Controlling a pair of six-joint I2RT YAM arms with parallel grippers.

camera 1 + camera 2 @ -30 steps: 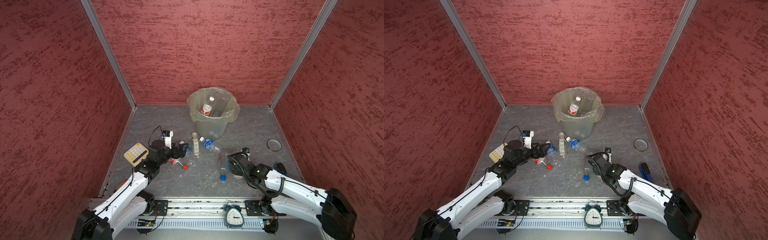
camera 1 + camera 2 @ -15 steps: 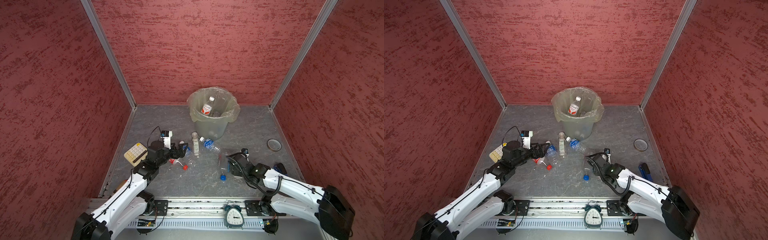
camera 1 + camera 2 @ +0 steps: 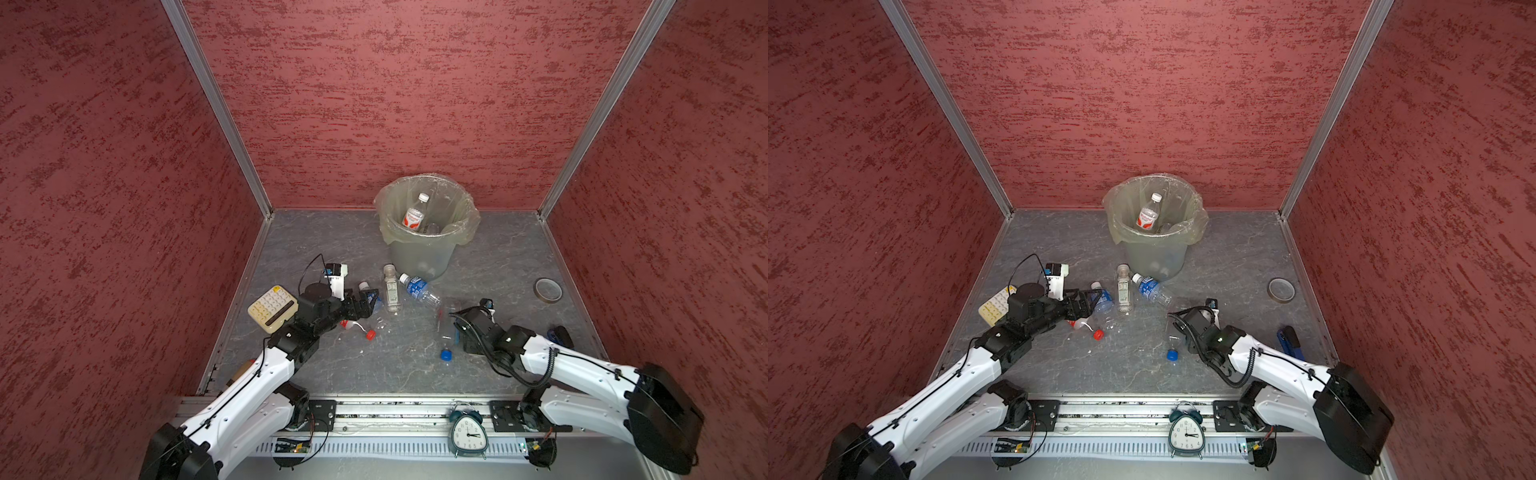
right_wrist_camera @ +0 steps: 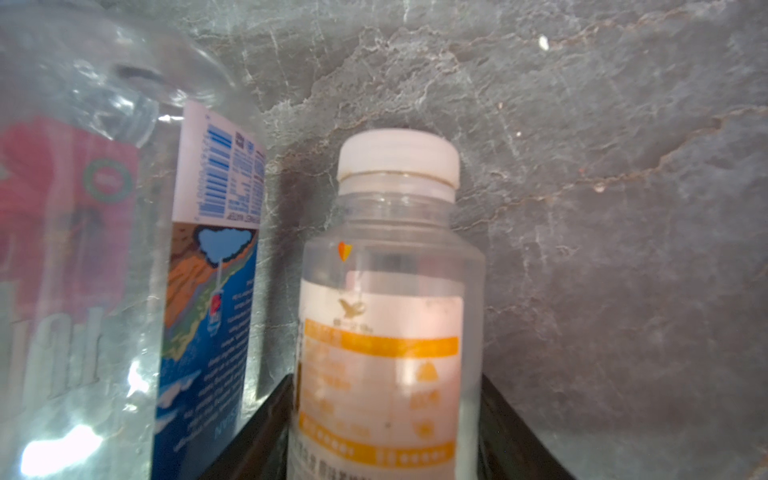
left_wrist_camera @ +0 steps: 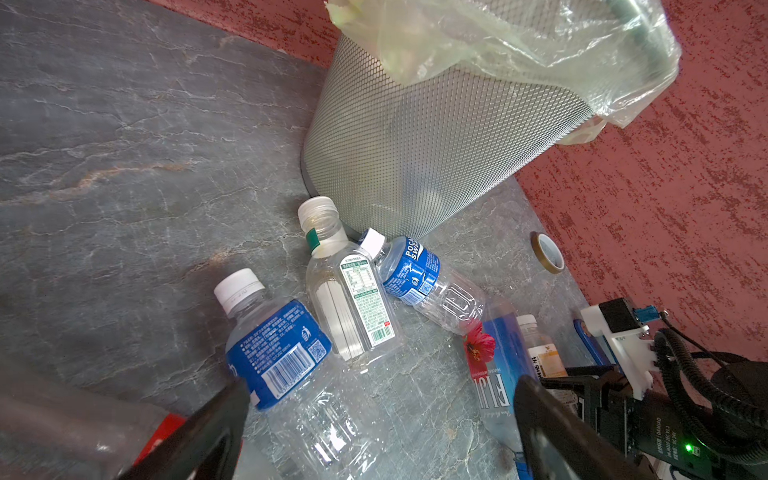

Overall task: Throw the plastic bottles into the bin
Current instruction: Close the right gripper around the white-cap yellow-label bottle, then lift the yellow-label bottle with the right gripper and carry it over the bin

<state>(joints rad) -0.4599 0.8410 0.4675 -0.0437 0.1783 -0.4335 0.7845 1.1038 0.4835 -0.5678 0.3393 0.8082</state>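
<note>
The bin [image 3: 419, 253], lined with a yellowish bag, stands at the back with a red-labelled bottle [image 3: 414, 216] inside. Several plastic bottles lie on the floor in front of it. My left gripper [image 5: 382, 415] is open and held well above a white-capped, blue-labelled bottle [image 5: 274, 353]; in a top view the left gripper [image 3: 365, 305] is left of the cluster. My right gripper [image 4: 386, 386] is closing around a small white-capped bottle with an orange label [image 4: 390, 316], a finger on either side. A tall blue-capped bottle [image 3: 445, 328] lies right beside it.
A cream calculator [image 3: 272, 309] sits behind the left wrist. A tape roll [image 3: 547, 289] lies at the right, a blue-black object [image 3: 1289, 338] near the right wall, an alarm clock [image 3: 469, 434] on the front rail. A red-capped bottle [image 3: 359, 326] lies under the left gripper.
The right gripper's jaws have closed in on the small orange-labelled bottle. The left arm has hardly moved and its jaws stay wide.
</note>
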